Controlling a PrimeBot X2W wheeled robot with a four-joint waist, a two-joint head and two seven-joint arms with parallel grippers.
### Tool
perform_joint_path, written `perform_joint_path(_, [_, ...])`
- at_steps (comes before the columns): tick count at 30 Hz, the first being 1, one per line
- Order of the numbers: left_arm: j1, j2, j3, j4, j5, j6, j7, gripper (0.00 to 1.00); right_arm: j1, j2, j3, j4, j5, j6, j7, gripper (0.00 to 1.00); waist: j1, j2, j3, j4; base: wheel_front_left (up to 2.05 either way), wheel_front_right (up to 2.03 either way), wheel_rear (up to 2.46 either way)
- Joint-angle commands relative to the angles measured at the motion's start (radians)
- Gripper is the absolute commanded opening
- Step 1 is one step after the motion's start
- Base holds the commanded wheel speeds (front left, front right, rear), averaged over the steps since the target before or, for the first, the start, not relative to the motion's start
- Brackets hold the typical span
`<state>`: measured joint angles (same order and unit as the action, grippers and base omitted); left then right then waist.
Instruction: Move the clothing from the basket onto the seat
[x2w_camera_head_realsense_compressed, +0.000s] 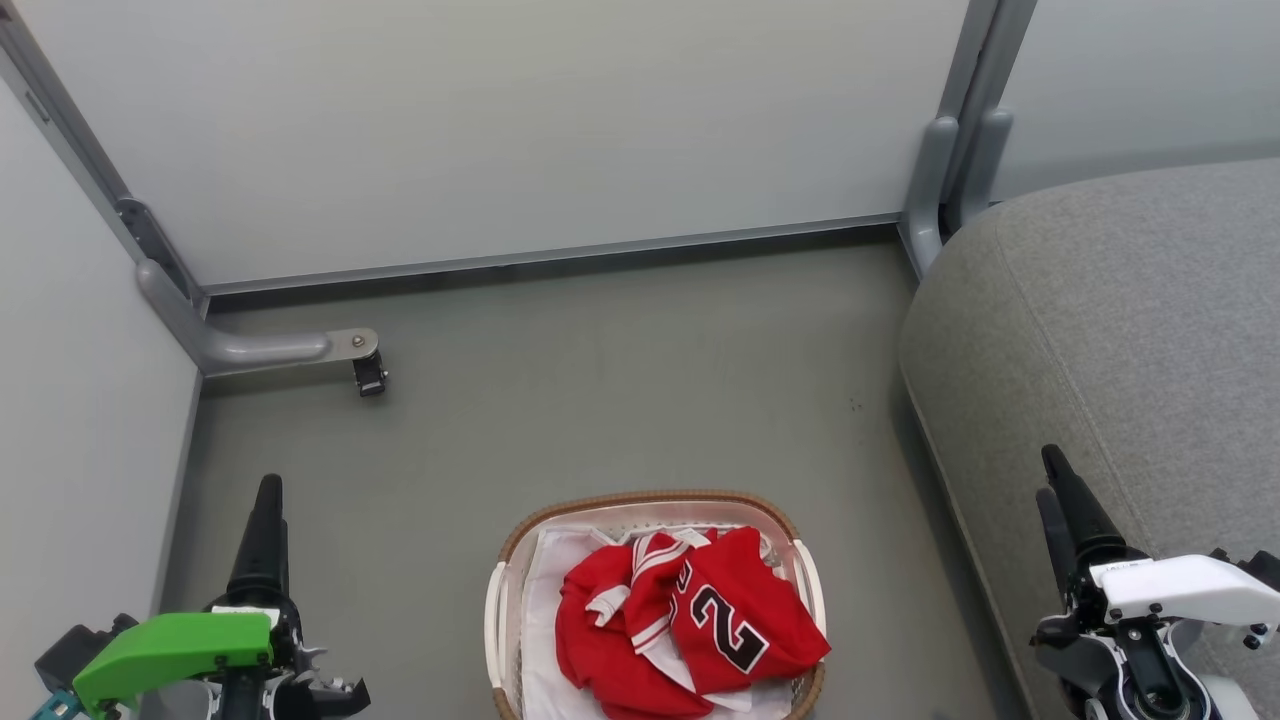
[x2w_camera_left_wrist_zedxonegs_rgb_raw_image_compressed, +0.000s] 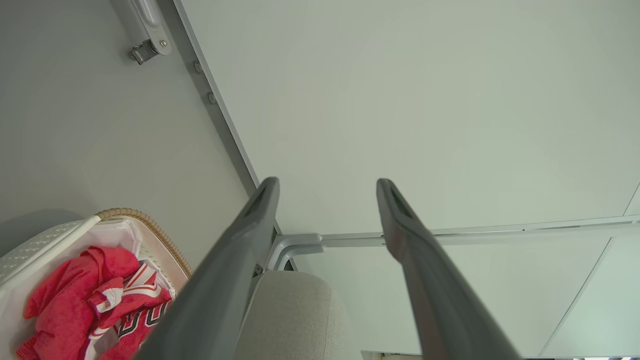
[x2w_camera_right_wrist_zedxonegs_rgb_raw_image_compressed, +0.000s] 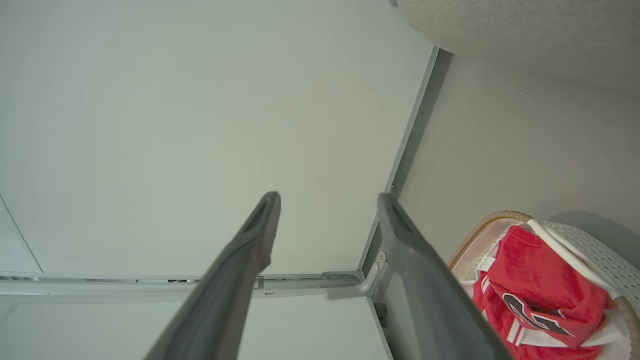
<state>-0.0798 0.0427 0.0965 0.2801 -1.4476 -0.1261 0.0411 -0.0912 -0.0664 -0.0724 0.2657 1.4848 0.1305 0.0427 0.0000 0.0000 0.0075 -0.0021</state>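
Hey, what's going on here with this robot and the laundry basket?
Nothing is being handled yet. The red sports garments lie heaped in the oval white plastic basket with a brown woven rim, on the grey floor. The left gripper and the right gripper hover open and empty on either side of it. The large grey fabric seat stands to the robot's right.

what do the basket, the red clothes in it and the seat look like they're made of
The basket looks like white moulded plastic with a finely perforated wall; its brown rim looks woven, perhaps rattan or an imitation. The clothing seems a smooth, thin sports knit, probably synthetic, given its soft folds. The seat looks like matte grey upholstery fabric with visible seams.
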Motion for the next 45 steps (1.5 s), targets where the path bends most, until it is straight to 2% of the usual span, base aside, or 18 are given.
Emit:
perform_joint_path(1, [-0.033, 0.008, 0.0, -0.016, 0.035, -0.003, -0.008, 1.0, -0.026, -0.012, 0.003, -0.019, -0.023, 0.0, -0.009, 1.0, 0.0, 0.0, 0.0, 0.0, 0.0, 0.0, 0.0])
perform_joint_path(24, [-0.033, 0.008, -0.019, -0.014, 0.553, 0.0, -0.099, 1.0, -0.039, -0.038, 0.071, -0.005, -0.437, 0.0, -0.1, 1.0, 0.0, 0.0, 0.006, -0.003, 0.0, 0.0, 0.0])
perform_joint_path(45, [-0.009, 0.034, -0.083, -0.002, 0.863, 0.043, -0.167, 1.0, -0.041, -0.058, 0.124, 0.011, -0.743, 0.0, -0.168, 1.0, 0.0, 0.0, 0.007, -0.004, 0.0, 0.0, 0.0])
